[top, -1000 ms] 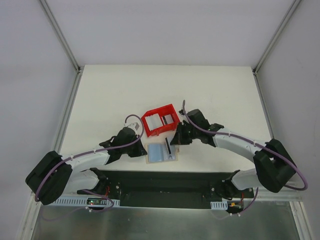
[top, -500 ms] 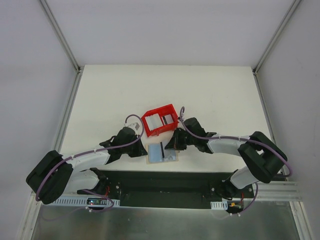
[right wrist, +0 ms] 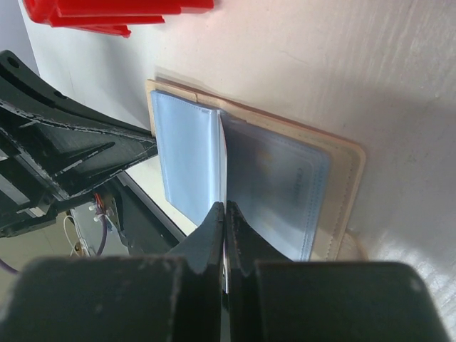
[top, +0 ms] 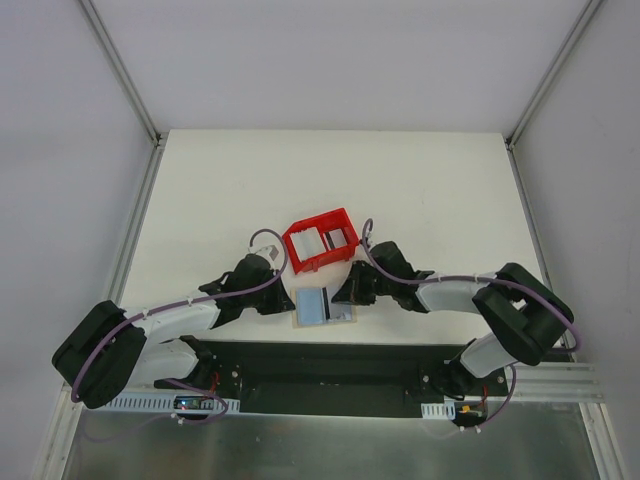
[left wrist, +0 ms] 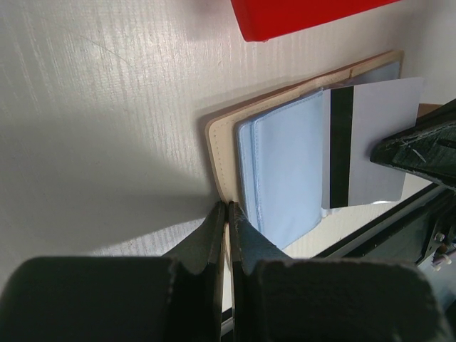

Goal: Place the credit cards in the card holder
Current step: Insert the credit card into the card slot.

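Tan holder (left wrist: 285, 178) lies open on the table (top: 330, 180), between the arms. Left gripper (left wrist: 226, 210) pinches its edge. Right gripper (right wrist: 224, 210) clamps a striped card (left wrist: 367, 142), long side along the fold, with the pocket lying leftward.

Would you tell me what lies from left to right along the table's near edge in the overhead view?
The left gripper → the card holder, pinched by it at the edge → the right gripper, gripping the striped card.
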